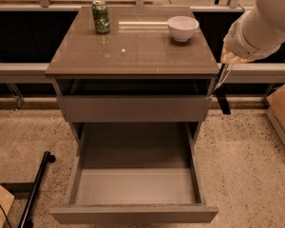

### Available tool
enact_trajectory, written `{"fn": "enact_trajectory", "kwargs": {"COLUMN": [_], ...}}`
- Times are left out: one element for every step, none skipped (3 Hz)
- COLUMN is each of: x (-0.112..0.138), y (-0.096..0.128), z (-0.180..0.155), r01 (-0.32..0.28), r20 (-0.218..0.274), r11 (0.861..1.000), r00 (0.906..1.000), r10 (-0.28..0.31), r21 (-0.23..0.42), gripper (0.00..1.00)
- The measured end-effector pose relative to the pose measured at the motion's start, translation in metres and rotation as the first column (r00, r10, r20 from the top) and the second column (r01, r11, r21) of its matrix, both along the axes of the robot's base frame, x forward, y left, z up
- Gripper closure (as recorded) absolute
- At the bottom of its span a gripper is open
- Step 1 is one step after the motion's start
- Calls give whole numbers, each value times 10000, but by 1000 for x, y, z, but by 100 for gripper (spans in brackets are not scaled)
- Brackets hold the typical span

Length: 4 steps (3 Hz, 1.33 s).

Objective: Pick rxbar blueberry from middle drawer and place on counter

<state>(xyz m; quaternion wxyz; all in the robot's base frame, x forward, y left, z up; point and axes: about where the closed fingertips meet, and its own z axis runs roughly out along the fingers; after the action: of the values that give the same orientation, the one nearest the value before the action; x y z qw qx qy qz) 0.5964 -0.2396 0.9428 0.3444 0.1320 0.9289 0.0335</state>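
Note:
The middle drawer (133, 186) is pulled far out at the front of the cabinet, and its pale grey floor shows nothing on it. The rxbar blueberry is held in my shut gripper. The counter (133, 49) is the glossy brown top of the cabinet. My white arm comes in from the upper right. The gripper (222, 99) hangs down beside the cabinet's right side, above counter level and well above the open drawer.
A green drink can (101, 17) stands at the counter's back left and a white bowl (183, 27) at its back right. The drawer above (133, 108) is nearly shut. A cardboard box (282, 113) sits on the floor at right, and a black pole (35, 189) lies at the lower left.

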Motion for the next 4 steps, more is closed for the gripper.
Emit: {"fn": "enact_trajectory", "kwargs": {"x": [3, 28, 77, 103], "y": [3, 21, 64, 87], "z": [-2, 15, 50, 60], "r01": [1, -243, -1010, -1451], "r20": [31, 818, 2305, 2787], "r11": [9999, 9997, 9938, 9864], "r00": [10000, 9964, 9691, 9531], "r10": [0, 242, 878, 1183], "r21": [-113, -3, 459, 775], "gripper": [100, 100, 100, 100]}}
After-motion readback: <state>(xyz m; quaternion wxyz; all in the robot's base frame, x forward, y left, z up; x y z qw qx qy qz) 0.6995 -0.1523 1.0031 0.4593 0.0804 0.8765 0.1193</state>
